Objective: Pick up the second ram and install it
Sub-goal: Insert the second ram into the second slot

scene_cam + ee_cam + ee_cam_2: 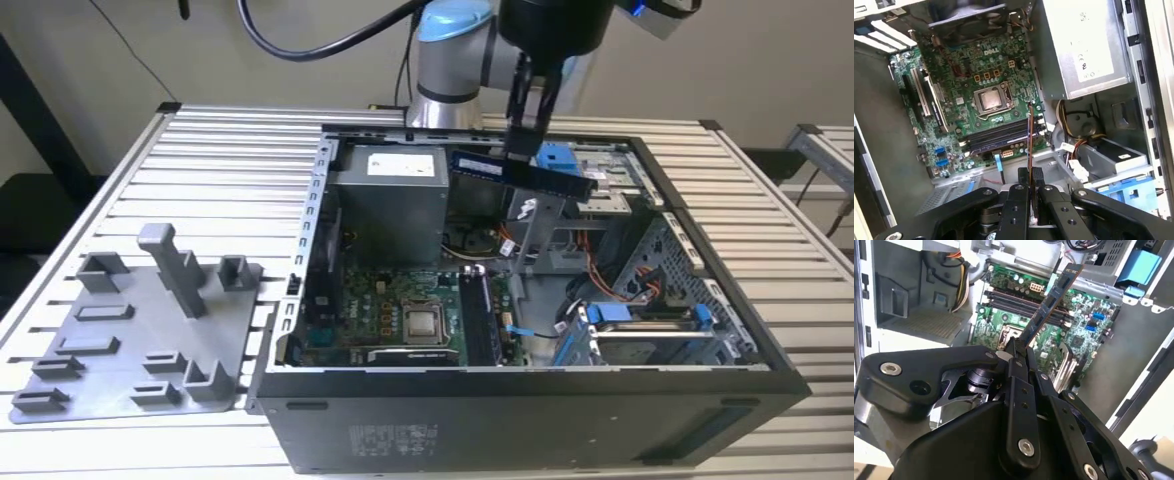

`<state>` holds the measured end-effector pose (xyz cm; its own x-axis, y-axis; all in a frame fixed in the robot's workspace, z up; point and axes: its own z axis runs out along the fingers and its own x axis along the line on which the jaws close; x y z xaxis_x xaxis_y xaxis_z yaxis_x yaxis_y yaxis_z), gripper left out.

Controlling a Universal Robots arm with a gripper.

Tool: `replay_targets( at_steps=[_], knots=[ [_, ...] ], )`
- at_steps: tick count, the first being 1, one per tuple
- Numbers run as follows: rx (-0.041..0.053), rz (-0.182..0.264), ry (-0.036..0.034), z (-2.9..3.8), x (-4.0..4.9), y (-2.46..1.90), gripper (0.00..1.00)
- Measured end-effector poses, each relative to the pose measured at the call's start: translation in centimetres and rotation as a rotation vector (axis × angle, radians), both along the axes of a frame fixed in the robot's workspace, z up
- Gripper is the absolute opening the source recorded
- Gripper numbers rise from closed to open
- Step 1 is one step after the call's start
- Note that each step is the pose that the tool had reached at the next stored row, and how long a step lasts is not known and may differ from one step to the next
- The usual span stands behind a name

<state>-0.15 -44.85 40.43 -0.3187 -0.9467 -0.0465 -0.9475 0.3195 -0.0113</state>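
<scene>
Gripper (523, 150) hangs over the open case (534, 415), its jaws closed down to a narrow gap and clamped on the ram (561, 183). The jaws pinch the stick near the middle of its long edge, so it juts out to both sides of them, roughly level and well above the board (387, 300).

In the second wrist view the gripper (1018, 351) grips the ram (1051, 300) at one end of the visible span, and the stick runs away from the jaws over the green board (1079, 335). In the first wrist view the gripper (1030, 175) shows the ram (1029, 135) edge-on, a thin line reaching out from the jaws with its far end over the slots (996, 134).

Below the gripper, on the board (949, 75), the dark slots (1014, 299) lie side by side, and just beyond them sits the socket (990, 99) with its metal lid — the ram touches neither. The grey supply (387, 175) stands beside the gripper inside the case, close to the ram's end. A blue caddy (643, 315) sits lower in the case, on the gripper's other side.

Well apart from the gripper, outside the case, the grey plate (134, 345) with its upright pegs lies on the slatted table (214, 150).
</scene>
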Motion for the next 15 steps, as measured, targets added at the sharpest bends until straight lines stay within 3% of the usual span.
replay_targets(
  at_steps=[15],
  knots=[
    [-0.0001,-0.242,0.0001,-0.15,0.00,0.00,0.14]
  ],
)
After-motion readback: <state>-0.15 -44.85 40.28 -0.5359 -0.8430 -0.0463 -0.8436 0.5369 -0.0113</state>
